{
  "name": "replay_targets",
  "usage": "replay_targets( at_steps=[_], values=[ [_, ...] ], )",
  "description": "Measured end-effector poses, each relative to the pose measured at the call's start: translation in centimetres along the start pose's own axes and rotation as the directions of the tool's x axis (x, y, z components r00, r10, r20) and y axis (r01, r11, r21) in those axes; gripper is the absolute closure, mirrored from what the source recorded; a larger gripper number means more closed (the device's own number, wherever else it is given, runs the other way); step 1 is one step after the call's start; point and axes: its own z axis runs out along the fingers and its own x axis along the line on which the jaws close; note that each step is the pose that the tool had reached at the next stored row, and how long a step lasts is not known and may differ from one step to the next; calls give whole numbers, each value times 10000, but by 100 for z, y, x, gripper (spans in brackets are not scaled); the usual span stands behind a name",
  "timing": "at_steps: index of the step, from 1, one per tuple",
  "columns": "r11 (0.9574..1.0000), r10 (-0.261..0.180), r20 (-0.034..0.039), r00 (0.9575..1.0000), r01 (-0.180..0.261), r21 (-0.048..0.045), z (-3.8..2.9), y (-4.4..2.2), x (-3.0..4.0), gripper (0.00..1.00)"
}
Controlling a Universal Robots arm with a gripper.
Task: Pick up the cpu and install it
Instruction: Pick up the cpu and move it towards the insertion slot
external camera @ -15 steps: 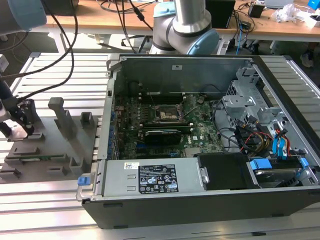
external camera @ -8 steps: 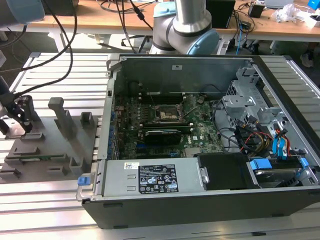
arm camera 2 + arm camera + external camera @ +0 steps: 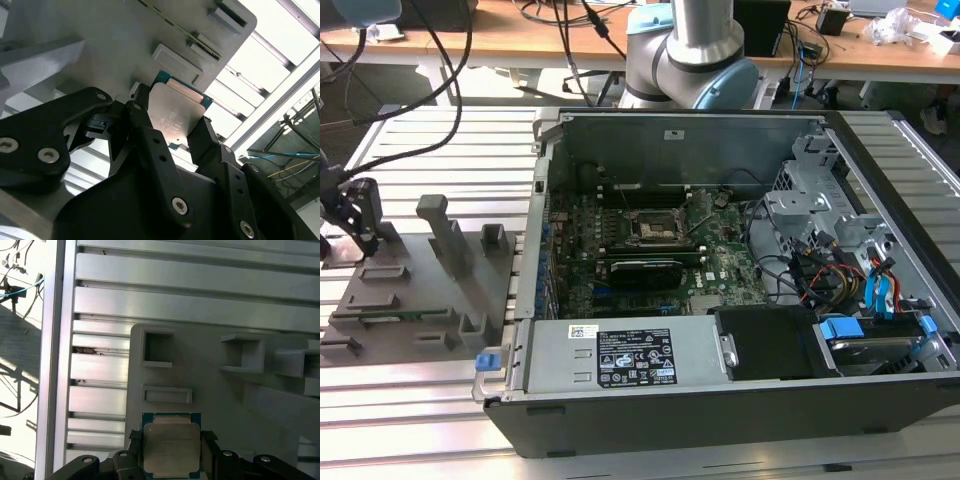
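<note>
Single-arm rig at the pick-up station. In the exterior view the gripper (image 3: 360, 225) hangs at the exterior view's left, low over the grey tray (image 3: 420, 300) with its raised blocks and pockets. The open computer case (image 3: 740, 400) occupies the middle and the exterior view's right.

In both wrist views the cpu (image 3: 177, 112) (image 3: 171, 450) lies directly between the two black fingers (image 3: 145, 135). Its silvery top plate faces the cameras and a thin green border shows around it. The fingers stand against two opposite edges of the chip, one to each side, and appear closed on it with no gap visible at either edge. The other two edges are free. One of them lies just beside a low rectangular block (image 3: 167, 394) of the tray.

The chip is square, so it has no long axis. Its flat face lies parallel to the tray surface, and the grip line runs across it from edge to edge. The cpu is raised clear of its tray seat.

The motherboard socket (image 3: 655, 228), a dark square frame on the green board inside the case, lies well apart from the gripper, toward the exterior view's right. The case wall stands between the two.
</note>
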Motion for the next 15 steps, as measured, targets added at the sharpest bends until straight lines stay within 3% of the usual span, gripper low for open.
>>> replay_targets(
  at_steps=[9,15],
  values=[
    [10000,0,0,10000,0,0,-254,-10,-8,45],
    [10000,0,0,10000,0,0,-470,-19,-15,45]
  ],
)
